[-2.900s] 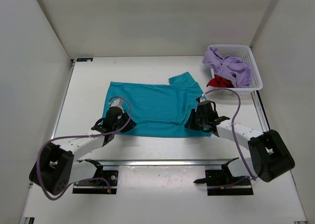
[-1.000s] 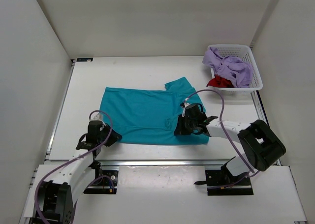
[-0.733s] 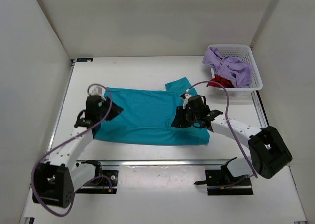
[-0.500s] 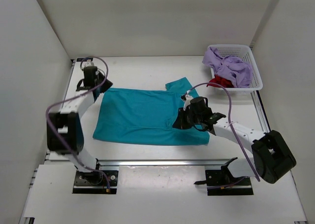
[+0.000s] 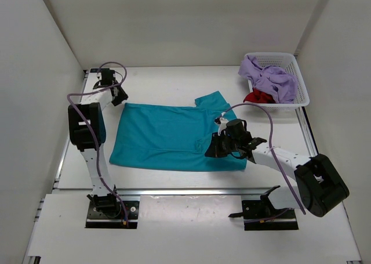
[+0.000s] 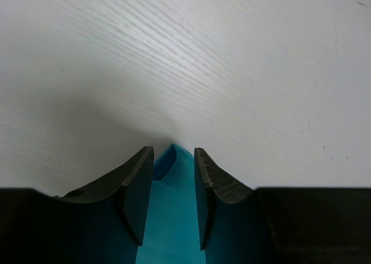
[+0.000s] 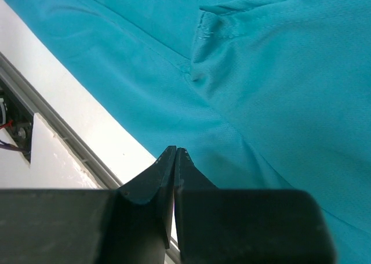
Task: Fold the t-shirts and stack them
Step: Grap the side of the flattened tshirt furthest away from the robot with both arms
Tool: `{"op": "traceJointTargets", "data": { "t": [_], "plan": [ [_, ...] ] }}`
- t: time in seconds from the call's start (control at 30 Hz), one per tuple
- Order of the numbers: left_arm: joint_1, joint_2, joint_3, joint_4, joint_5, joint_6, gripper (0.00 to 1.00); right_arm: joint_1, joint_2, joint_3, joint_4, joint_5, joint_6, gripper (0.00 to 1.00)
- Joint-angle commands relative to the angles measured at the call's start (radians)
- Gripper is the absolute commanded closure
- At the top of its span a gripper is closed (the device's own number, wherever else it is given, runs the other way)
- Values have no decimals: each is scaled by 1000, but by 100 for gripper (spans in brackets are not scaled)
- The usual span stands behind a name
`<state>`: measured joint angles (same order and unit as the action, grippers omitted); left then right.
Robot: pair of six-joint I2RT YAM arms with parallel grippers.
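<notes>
Teal t-shirt (image 5: 168,136) lies spread flat in the middle of the table (image 5: 174,81). The lavender t-shirt (image 5: 269,77) is heaped over the red t-shirt (image 5: 258,97) in the white basket (image 5: 301,96) at the far right. It all looks like thin floppy knit to me: light, shapeless, wrinkles if dragged by one point. I'd pinch corners and hems. Left gripper (image 6: 174,154) sits at the shirt's far-left corner, jaws apart, teal cloth in the gap. Right gripper (image 7: 175,151) is clamped closed over the near-right part, with nothing visibly between its tips.

White links (image 5: 277,158), black joints (image 5: 316,185), black mounting plates (image 5: 264,209), looping purple cables (image 5: 268,118); the dark curved fingers (image 6: 134,185) look like matte plastic, perhaps.
</notes>
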<state>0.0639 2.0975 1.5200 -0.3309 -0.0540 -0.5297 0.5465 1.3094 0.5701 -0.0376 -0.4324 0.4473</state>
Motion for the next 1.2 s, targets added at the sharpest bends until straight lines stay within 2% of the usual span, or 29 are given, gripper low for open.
{"op": "traceJointTargets", "data": {
  "t": [0.0, 0.2, 0.27, 0.37, 0.47, 0.67, 0.8, 0.9, 0.97, 1.03, 1.07, 1.13, 1.17],
  "plan": [
    [-26, -2, 74, -65, -43, 56, 55, -10, -12, -12, 62, -26, -2, 100],
    [-39, 47, 118, -109, -46, 76, 56, -17, -15, -4, 65, -20, 1, 100],
    [-44, 45, 118, -109, -63, 77, 60, -19, -19, -4, 65, -19, -1, 100],
    [-30, 44, 103, -106, -64, 80, 61, -20, -24, -3, 64, -20, 4, 94],
    [-32, 39, 103, -106, -73, 83, 57, -22, -24, 2, 65, -19, 8, 91],
    [-39, 67, 106, -106, -70, 83, 57, -11, -30, 13, 70, -9, 19, 90],
    [-47, 75, 112, -105, -64, 88, 70, -14, -29, 14, 84, -2, 25, 88],
    [-47, 75, 111, -103, -55, 82, 69, -45, -12, 48, 93, -2, 39, 84],
    [-47, 75, 106, -100, -43, 80, 71, -60, 5, 63, 122, 36, 37, 78],
    [-46, 72, 105, -96, -44, 74, 80, -91, 42, 97, 134, 55, 48, 74],
    [-47, 73, 94, -94, -49, 74, 86, -115, 75, 134, 149, 82, 48, 66],
    [-44, 55, 86, -89, -50, 69, 93, -149, 145, 201, 150, 121, 35, 60],
    [-45, 52, 80, -88, -53, 66, 94, -161, 192, 233, 134, 159, 25, 61]
  ]
}}
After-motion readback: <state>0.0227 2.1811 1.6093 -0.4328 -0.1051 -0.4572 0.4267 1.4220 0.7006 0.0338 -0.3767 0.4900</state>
